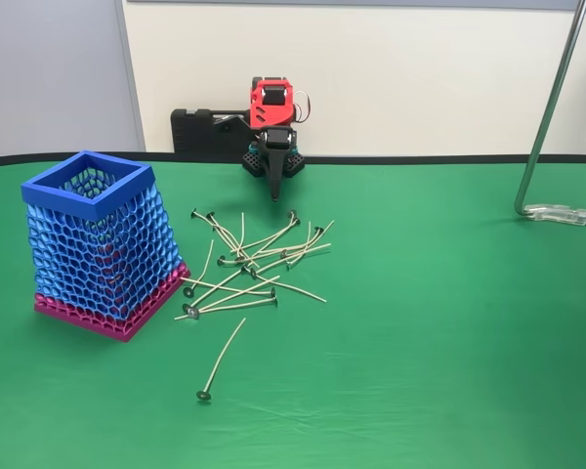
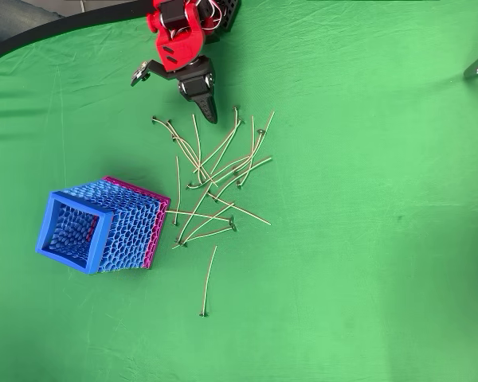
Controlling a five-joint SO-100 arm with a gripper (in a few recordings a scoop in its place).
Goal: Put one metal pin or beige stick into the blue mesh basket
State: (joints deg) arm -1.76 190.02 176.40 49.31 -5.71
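A loose pile of thin beige sticks [image 1: 259,256] [image 2: 215,179] with small dark heads lies mid-table on the green cloth. One stick [image 1: 220,358] [image 2: 209,280] lies apart, nearer the front. The blue mesh basket [image 1: 86,186] [image 2: 73,231] with its magenta bottom band stands upright left of the pile. My red and black gripper [image 1: 275,193] [image 2: 212,117] hangs at the back edge of the pile, tips pointing down at the cloth. Its fingers are together with nothing between them.
A metal stand pole [image 1: 550,107] rises at the right, its foot [image 1: 565,214] on the cloth. A black block [image 1: 203,128] sits behind the arm at the table's rear edge. Green cloth stretches right and front of the pile.
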